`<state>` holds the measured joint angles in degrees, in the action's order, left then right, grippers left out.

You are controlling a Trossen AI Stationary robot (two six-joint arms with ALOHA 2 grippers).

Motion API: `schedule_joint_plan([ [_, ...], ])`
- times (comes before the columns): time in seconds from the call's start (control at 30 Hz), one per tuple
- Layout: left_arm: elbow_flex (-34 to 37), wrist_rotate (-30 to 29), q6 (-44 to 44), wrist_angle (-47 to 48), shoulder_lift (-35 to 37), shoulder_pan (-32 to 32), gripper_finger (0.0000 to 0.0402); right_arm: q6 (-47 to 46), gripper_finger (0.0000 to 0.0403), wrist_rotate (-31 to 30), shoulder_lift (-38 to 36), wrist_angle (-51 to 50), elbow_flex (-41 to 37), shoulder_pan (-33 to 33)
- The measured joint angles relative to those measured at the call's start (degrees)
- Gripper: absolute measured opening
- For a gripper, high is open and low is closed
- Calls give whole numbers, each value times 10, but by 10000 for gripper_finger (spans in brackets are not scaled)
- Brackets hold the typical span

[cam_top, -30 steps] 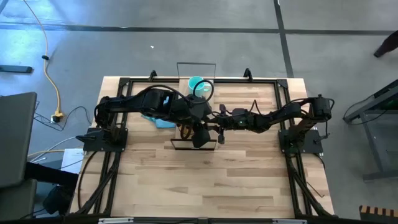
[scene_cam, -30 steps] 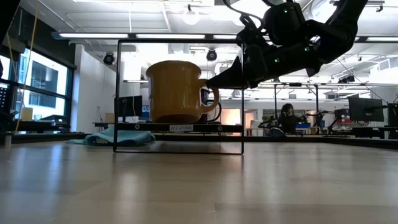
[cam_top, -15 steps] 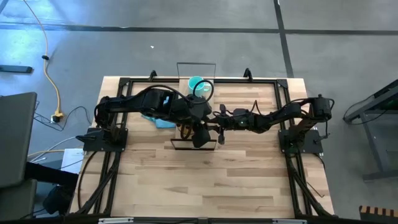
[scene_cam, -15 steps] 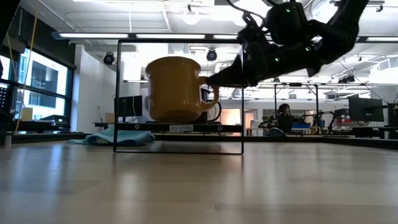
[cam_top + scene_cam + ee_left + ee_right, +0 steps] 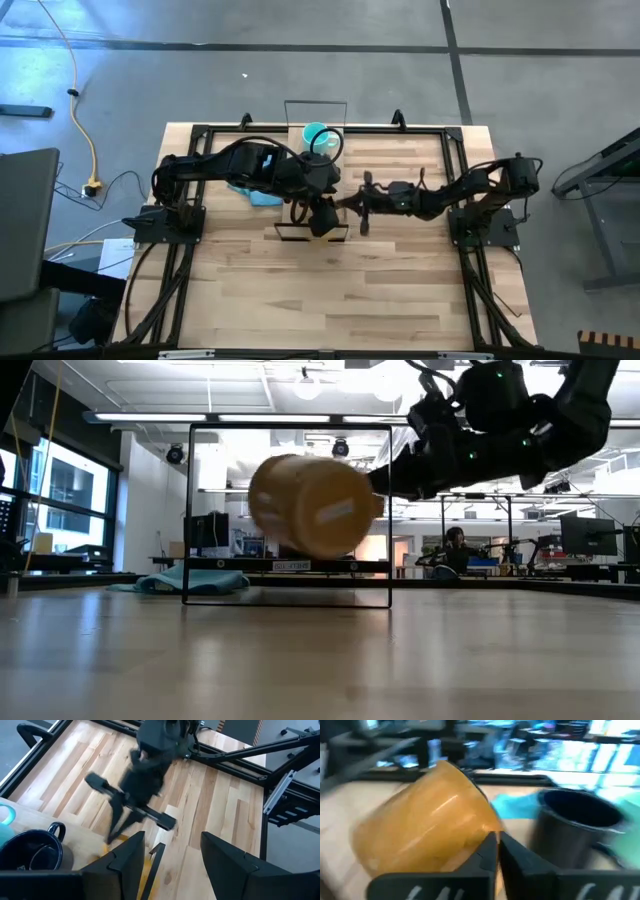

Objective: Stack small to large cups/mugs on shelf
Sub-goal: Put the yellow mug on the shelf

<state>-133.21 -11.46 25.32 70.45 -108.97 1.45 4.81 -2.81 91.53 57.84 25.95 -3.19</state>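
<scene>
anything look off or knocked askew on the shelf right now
Yes: the orange mug is tipped far over just above the shelf, its base showing in the low view, not upright. The shut right gripper is at it. The black mug beside it stands upright.

An amber-orange mug [image 5: 308, 506] tips sharply on its side above the shelf [image 5: 290, 566], a narrow light-wood plank in a thin black wire frame, its base turned toward the low camera. A black mug [image 5: 575, 827] sits upright just beside it, with a small teal mug [image 5: 317, 136] standing farther back
</scene>
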Motion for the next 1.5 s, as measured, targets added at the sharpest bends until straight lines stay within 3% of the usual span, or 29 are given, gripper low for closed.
schedule_joint_plan([
  [0.43, 0, -11, 19, -3, 0, 1, 182, 4, 2, 22, 2, -49, 3, -15],
  [0.63, 87, -149, -19, 42, 0, -5, 182, -38, 1, 73, -26, -53, 2, -40],
  [0.77, 184, -118, -8, 55, 0, -15, 182, -21, 2, 76, -67, -95, 2, -51],
  [1.0, 289, -94, 4, -41, -1, -9, 182, -13, 34, 69, -139, -210, 2, -94],
  [1.23, 262, -84, -12, -66, 1, -10, 182, -9, 67, 97, -183, -290, 2, -107],
  [1.5, 212, -56, -34, -59, 3, -6, 182, -5, 71, 152, -221, -392, 2, -90],
])
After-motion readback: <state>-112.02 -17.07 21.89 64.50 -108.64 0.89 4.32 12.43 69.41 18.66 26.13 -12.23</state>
